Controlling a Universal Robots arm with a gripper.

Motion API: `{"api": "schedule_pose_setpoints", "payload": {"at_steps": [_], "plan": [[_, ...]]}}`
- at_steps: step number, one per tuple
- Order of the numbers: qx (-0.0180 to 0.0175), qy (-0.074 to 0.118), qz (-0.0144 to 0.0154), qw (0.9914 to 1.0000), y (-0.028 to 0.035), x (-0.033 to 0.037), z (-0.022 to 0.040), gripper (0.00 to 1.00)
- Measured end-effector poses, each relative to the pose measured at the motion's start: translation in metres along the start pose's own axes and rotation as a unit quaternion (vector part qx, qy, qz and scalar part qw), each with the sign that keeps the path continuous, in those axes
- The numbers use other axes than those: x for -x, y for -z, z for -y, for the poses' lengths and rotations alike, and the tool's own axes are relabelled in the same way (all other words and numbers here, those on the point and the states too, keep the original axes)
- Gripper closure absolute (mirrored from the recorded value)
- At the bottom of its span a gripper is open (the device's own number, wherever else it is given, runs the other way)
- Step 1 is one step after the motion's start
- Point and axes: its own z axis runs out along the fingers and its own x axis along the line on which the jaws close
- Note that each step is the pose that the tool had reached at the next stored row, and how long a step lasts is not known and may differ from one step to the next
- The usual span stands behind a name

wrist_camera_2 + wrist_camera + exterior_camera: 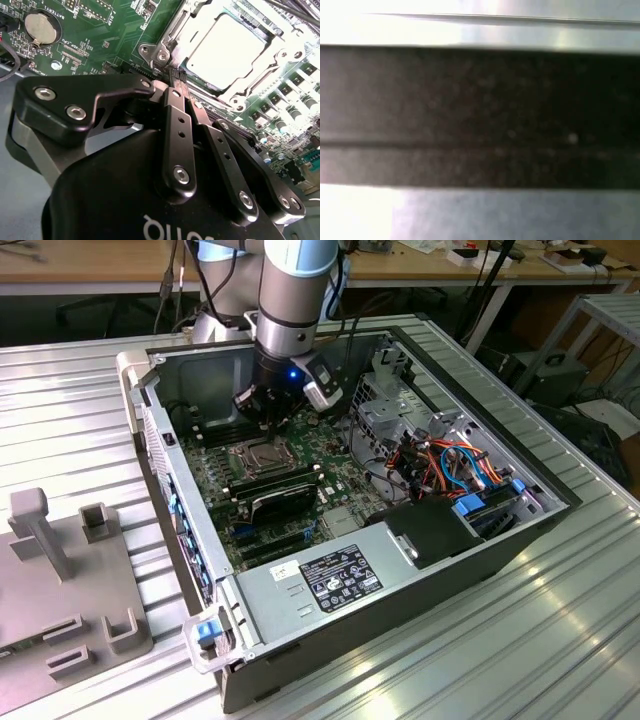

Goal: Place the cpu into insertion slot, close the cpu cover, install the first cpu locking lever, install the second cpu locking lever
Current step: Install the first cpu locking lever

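My gripper (262,423) hangs inside the open computer case, just over the far edge of the insertion slot (251,454). In the second wrist view its black fingers (175,105) are shut together with nothing between them. Their tips (177,75) sit at a corner of the socket. The cpu (226,47) lies in the slot with its bright metal top facing up. The silver cpu cover (169,44) lies flat around it. A thin metal rod (176,24) runs along one side of the cover. Whether it is latched I cannot tell.
Black memory sticks (277,483) lie beside the socket on the green board (225,505). A power supply (335,575) fills the near end of the case, and coloured cables (450,465) are bundled at the exterior view's right. A grey fixture (60,580) stands outside at the left.
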Motion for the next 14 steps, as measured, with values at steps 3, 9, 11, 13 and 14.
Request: {"api": "schedule_pose_setpoints", "payload": {"at_steps": [3,9,11,13,14], "plan": [[-0.0002,0.000,-0.0003,1.00000,-0.0020,0.0000,-0.0001,0.89],[0.0006,0.000,-0.0008,1.00000,-0.0017,-0.0003,-0.0034,0.89],[0.0006,0.000,-0.0008,1.00000,-0.0015,-0.0003,-0.0036,0.89],[0.0011,0.000,-0.0004,1.00000,-0.0008,0.0000,-0.0041,0.89],[0.0020,0.000,0.0001,1.00000,0.0011,0.0001,-0.0044,0.89]]}}
